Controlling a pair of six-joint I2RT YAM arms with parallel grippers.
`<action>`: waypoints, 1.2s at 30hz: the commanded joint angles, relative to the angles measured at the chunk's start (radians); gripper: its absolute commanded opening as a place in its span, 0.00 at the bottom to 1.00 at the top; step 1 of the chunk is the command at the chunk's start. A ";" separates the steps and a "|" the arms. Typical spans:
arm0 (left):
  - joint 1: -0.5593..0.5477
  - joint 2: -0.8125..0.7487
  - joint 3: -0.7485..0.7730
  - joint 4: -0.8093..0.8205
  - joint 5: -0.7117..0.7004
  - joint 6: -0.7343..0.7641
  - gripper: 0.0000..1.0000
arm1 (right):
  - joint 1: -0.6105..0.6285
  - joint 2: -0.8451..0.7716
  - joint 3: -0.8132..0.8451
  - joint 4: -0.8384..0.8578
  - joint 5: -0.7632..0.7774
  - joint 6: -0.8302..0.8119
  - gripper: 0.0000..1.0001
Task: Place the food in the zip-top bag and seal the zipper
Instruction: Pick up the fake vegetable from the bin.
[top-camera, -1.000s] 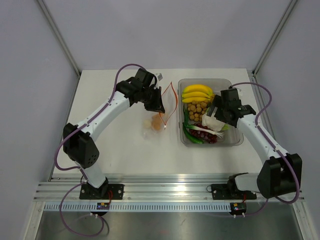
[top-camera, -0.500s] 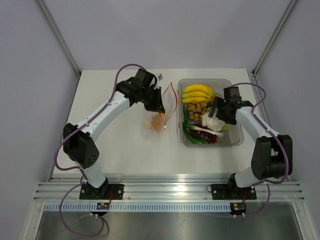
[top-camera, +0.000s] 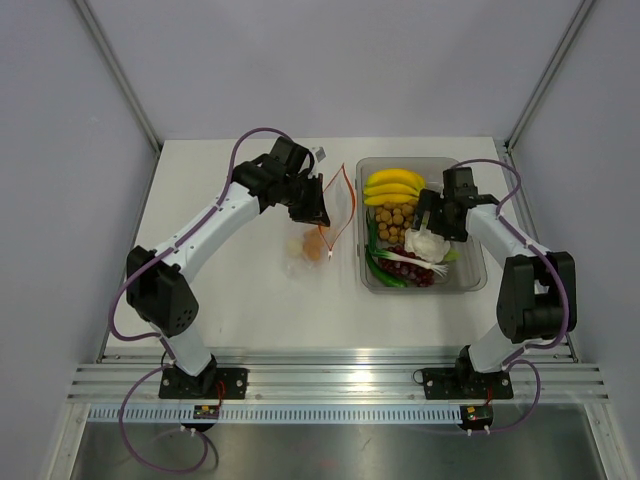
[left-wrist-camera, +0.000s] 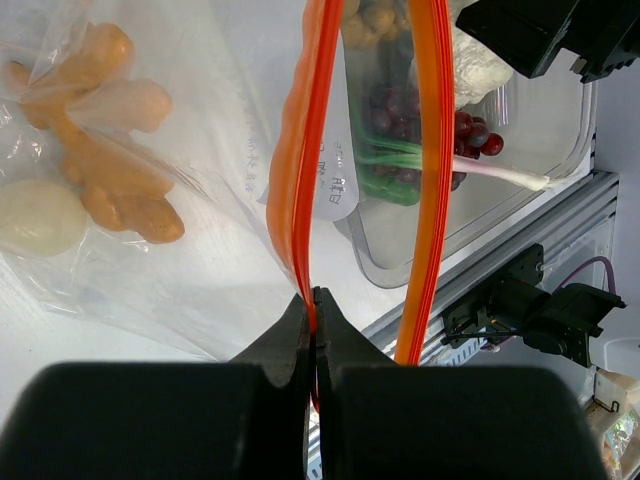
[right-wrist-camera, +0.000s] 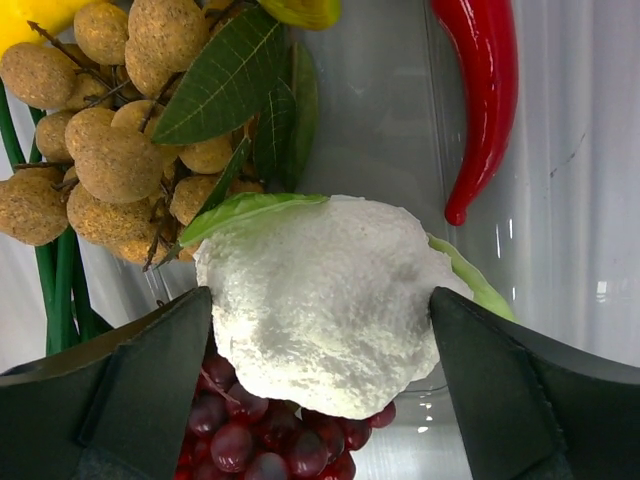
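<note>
The zip-top bag lies left of the tub with orange pieces and a white bulb inside. My left gripper is shut on one side of the red zipper and holds the mouth open; it shows in the left wrist view. My right gripper is over the tub, its fingers open on both sides of a white cauliflower-like piece with green leaves, above the dark red grapes. Yellow bananas, the brown ball cluster, green vegetables and a red chilli lie in the tub.
The clear rectangular tub stands on the right half of the white table. Grey walls and metal posts close in the back and sides. An aluminium rail runs along the near edge.
My right arm has swung its elbow in and turned its wrist over the tub, still open at the white piece, which shifted slightly. The left arm and the bag have not moved.
</note>
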 joint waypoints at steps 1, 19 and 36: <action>0.005 -0.010 -0.005 0.032 0.012 0.010 0.00 | 0.000 0.034 -0.027 0.014 -0.036 0.001 0.93; 0.005 -0.019 -0.018 0.040 0.015 0.007 0.00 | 0.001 -0.253 -0.015 -0.082 0.041 0.029 0.13; -0.002 0.022 0.082 0.006 -0.007 -0.016 0.00 | 0.002 -0.465 0.182 -0.190 -0.038 0.076 0.00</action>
